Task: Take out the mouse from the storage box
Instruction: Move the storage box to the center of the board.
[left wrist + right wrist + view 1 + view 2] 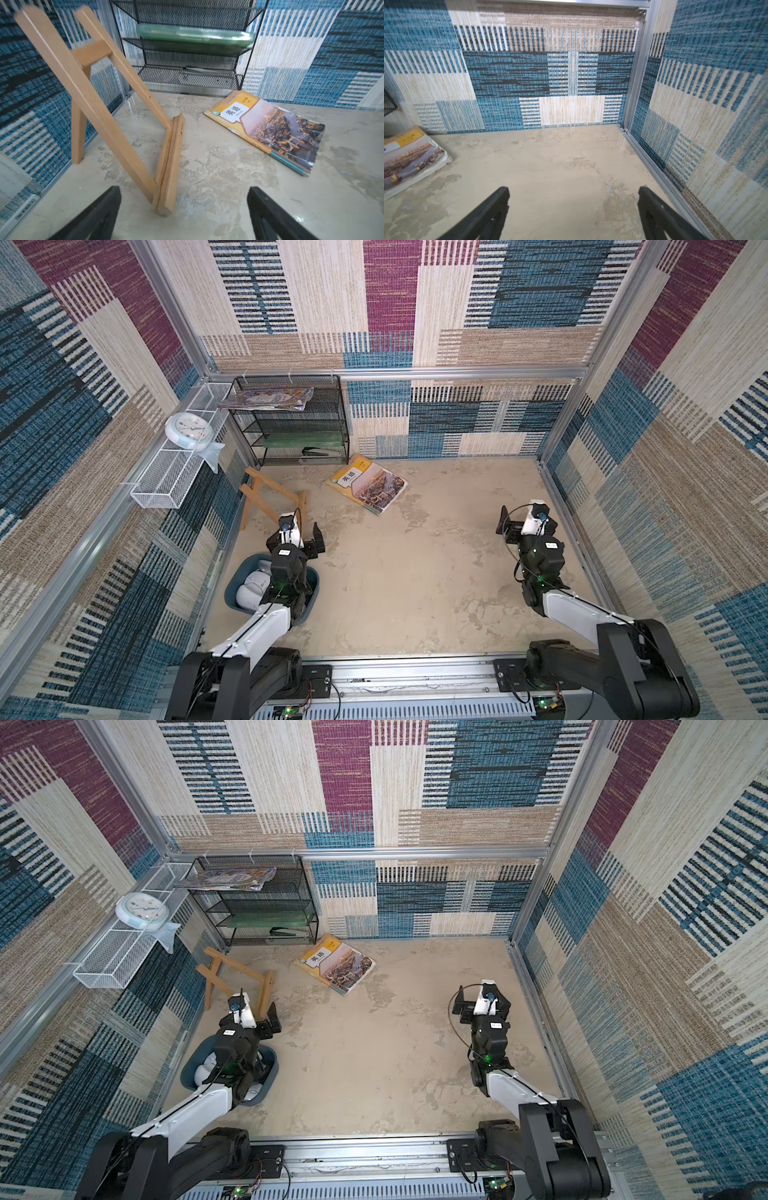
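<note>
**Storage box.** The storage box (230,587) sits at the near-left corner of the desk (415,572), close along the left edge. Both top views show several white mice (253,585) lying inside it. The left arm crosses above the middle of the box and hides part of the contents, so the exact number of mice cannot be told.

**Left pincer.** In the left wrist view, the left pincer (184,189) has its jaws spread wide with nothing between them. In the top views it hangs past the far rim of the box, above bare desk. The lower ledge of the wooden easel (168,166) is just ahead of it.

**Right pincer.** In the right wrist view, the right pincer (574,190) is also spread wide and holds nothing. It hangs over bare desk near the right edge, well apart from the box.

**Other items.**
- A textbook (368,489) lies flat near the far edge, left of centre.
- A black mesh rack (291,427) stands in the far-left corner.
  - Top shelf: a magazine (266,400).
  - Lower shelf: a green case (303,441).
  - Bottom shelf: a stapler (320,452).
- A white wire basket (166,485) is fixed to the left wall, with a round clock (189,431) resting on it.
</note>
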